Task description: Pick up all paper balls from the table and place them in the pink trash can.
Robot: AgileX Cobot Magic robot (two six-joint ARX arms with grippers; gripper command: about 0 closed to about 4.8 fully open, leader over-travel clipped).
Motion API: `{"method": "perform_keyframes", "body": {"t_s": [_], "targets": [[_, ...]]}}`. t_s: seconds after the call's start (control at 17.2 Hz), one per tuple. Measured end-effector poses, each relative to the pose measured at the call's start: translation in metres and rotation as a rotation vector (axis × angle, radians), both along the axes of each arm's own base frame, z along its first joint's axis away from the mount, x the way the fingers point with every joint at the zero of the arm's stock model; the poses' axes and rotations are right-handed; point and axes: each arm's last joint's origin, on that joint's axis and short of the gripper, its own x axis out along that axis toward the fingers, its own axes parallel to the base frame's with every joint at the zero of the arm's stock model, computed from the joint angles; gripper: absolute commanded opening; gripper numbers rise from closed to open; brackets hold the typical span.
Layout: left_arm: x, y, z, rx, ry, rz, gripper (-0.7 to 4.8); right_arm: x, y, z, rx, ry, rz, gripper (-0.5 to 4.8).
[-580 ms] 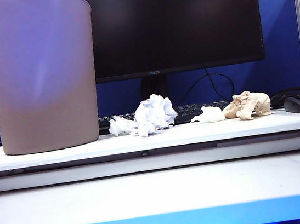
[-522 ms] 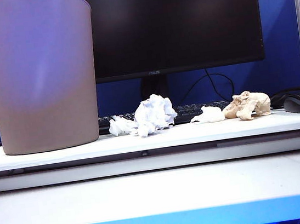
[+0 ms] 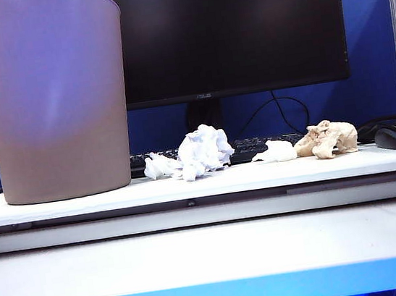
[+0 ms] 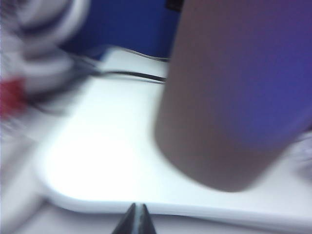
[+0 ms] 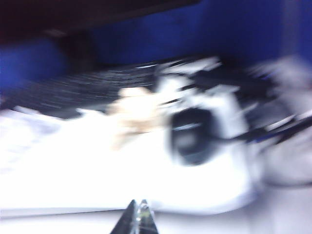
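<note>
Crumpled paper balls point(image 3: 200, 152) beside smooth tapered pink trash can point(image 3: 52, 94).

pink trash can point(image 3: 53, 101): smooth plastic, soft sheen
paper balls point(image 3: 200, 151): crumpled paper, rough, matt
tabletop point(image 3: 212, 255): smooth white, matt
monitor point(image 3: 230, 30): dark glossy screen
</note>
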Motion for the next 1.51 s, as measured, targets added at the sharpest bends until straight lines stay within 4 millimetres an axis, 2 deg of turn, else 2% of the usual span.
{"method": "perform_keyframes", "body": {"t_s": [0.17, 0.23, 0.29, 0.41, 0.58, 0.64, 0.7, 0.75, 0.81, 0.87, 0.93, 0.99, 1.04, 1.16, 1.28, 1.45, 1.51], "targets": [[-0.001, -0.004, 0.0, -0.378, 0.054, -0.098, -0.06, 0.0, 0.002, 0.004, 0.206, 0.005, 0.056, -0.06], [-0.001, -0.004, 0.0, -0.565, 0.088, -0.114, -0.06, -0.001, 0.002, 0.017, 0.272, -0.117, 0.076, -0.06], [-0.001, -0.005, 0.001, -0.642, 0.098, -0.126, -0.06, -0.003, 0.002, 0.026, 0.283, -0.206, 0.091, -0.06], [-0.001, -0.007, 0.011, -0.715, 0.034, -0.233, -0.06, -0.007, 0.002, 0.039, 0.285, -0.295, 0.106, -0.06], [-0.009, -0.009, 0.042, -0.713, -0.233, -0.433, -0.06, -0.007, 0.002, 0.077, 0.248, -0.356, 0.11, -0.06], [-0.016, -0.009, 0.059, -0.711, -0.341, -0.485, -0.06, 0.01, 0.003, 0.098, 0.207, -0.314, 0.131, -0.05], [-0.018, -0.009, 0.066, -0.709, -0.36, -0.493, -0.06, 0.025, 0.005, 0.107, 0.176, -0.273, 0.17, 0.06], [-0.02, -0.009, 0.07, -0.696, -0.373, -0.506, -0.06, 0.043, 0.009, 0.117, 0.118, -0.233, 0.218, 2.04], [-0.022, -0.01, 0.074, -0.665, -0.373, -0.527, -0.06, 0.086, 0.022, 0.125, -0.004, -0.15, 0.274, 3.28], [-0.023, -0.01, 0.077, -0.654, -0.378, -0.535, -0.06, 0.107, 0.027, 0.122, -0.03, -0.098, 0.283, 3.82], [-0.028, -0.01, 0.087, -0.631, -0.4, -0.565, -0.05, 0.148, 0.033, 0.11, -0.046, 0.029, 0.284, 3.88], [-0.031, -0.011, 0.093, -0.604, -0.408, -0.586, -0.05, 0.169, 0.036, 0.105, -0.052, 0.067, 0.287, 4.7], [-0.037, -0.011, 0.105, -0.536, -0.422, -0.614, -0.05, 0.193, 0.039, 0.094, -0.093, 0.116, 0.28, 4.79], [-0.04, -0.012, 0.111, -0.468, -0.405, -0.606, -0.05, 0.208, 0.041, 0.087, -0.141, 0.182, 0.265, 4.79], [-0.036, -0.012, 0.106, -0.419, -0.354, -0.564, -0.05, 0.216, 0.049, 0.079, -0.249, 0.213, 0.25, 4.79], [-0.035, -0.011, 0.105, -0.426, -0.349, -0.513, -0.05, 0.223, 0.05, 0.052, -0.29, 0.33, 0.227, 4.79], [-0.035, -0.011, 0.105, -0.427, -0.35, -0.509, -0.05, 0.228, 0.053, 0.035, -0.295, 0.388, 0.241, 4.79]]}}
